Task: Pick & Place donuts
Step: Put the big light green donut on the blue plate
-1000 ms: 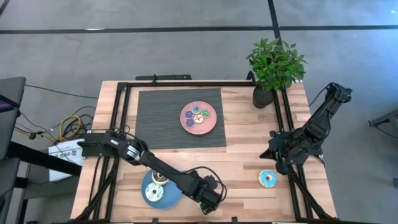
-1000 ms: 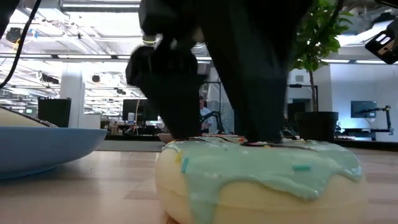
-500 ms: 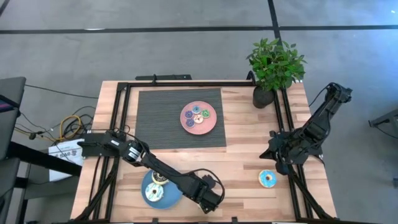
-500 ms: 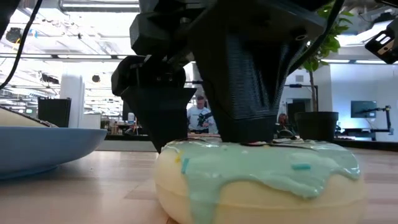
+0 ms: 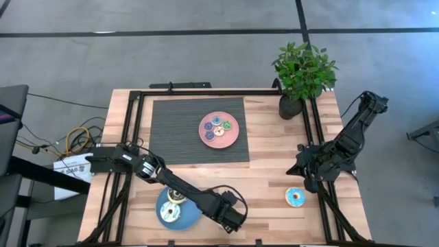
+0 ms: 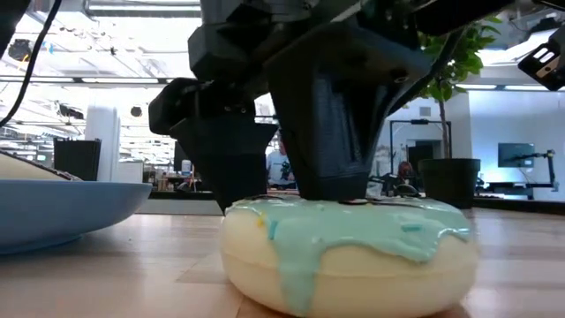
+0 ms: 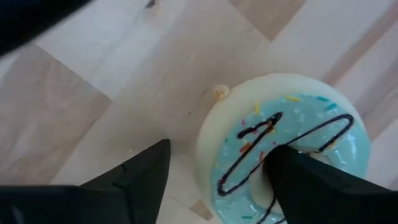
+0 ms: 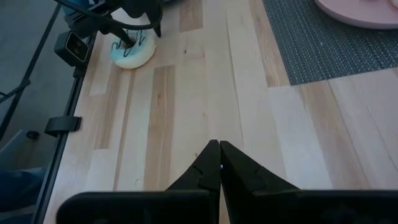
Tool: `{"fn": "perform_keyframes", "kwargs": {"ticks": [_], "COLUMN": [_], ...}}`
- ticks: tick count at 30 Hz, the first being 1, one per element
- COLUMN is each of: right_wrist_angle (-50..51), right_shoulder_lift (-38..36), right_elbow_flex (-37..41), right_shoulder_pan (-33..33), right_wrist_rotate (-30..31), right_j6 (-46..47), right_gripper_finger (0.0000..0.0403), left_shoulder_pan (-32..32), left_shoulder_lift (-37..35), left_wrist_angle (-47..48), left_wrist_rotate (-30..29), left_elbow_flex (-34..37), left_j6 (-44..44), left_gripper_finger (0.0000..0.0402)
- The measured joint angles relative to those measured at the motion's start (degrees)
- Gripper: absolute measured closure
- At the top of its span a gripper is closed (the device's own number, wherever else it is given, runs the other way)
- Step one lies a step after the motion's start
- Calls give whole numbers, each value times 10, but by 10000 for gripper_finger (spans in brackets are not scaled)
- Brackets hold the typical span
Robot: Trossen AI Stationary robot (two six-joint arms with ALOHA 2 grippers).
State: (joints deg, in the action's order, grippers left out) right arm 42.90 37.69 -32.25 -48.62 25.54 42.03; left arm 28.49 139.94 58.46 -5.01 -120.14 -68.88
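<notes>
A cream donut (image 7: 292,124) with light-blue icing and dark drizzle lies flat on the wood near the table's near edge, also seen in the low view (image 6: 344,256) and the right wrist view (image 8: 132,53). My left gripper (image 7: 217,168) is open and straddles one side of its ring from above; in the high view the gripper (image 5: 230,219) hides the donut. Another blue-iced donut (image 5: 295,197) lies near the right side. My right gripper (image 8: 219,158) is shut and hovers near it (image 5: 302,168). My left gripper comes from above, pointing down. One finger (image 7: 298,180) stands in the donut's hole against the ring's inner wall (image 7: 255,149); the other finger (image 7: 143,180) stands outside the rim, a gap off it. The donut rests flat on the table.
A blue plate (image 5: 186,218) with donuts sits just left of the left gripper, its rim in the low view (image 6: 62,212). A pink plate (image 5: 236,130) with several small donuts lies on a grey mat (image 5: 178,130). A potted plant (image 5: 302,75) stands at the far right corner.
My left gripper has come down onto the donut, one finger entering the hole. The gap between its fingers has narrowed somewhat. The donut has slid a little toward the table's far side.
</notes>
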Motion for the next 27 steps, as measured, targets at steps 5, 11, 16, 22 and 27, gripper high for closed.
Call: {"fn": "perform_keyframes", "kwargs": {"ticks": [5, 11, 16, 22, 27], "right_wrist_angle": [0, 0, 0, 0, 0], "right_shoulder_lift": [0, 0, 0, 0, 0], "right_elbow_flex": [0, 0, 0, 0, 0], "right_shoulder_pan": [0, 0, 0, 0, 0], "right_wrist_rotate": [0, 0, 0, 0, 0], "right_j6": [-3, -4, -5, -5, -5], "right_gripper_finger": [403, 403, 403, 403, 403], "left_shoulder_pan": [0, 0, 0, 0, -2], "left_shoulder_lift": [1, 1, -1, 1, 0], "left_wrist_angle": [13, 98, 125, 111, 119], "left_wrist_rotate": [2, -29, -63, -40, -58], "left_elbow_flex": [-26, -101, -134, -117, -118], "left_j6": [-12, -60, -36, -23, -23], "left_gripper_finger": [171, 182, 185, 185, 176]}}
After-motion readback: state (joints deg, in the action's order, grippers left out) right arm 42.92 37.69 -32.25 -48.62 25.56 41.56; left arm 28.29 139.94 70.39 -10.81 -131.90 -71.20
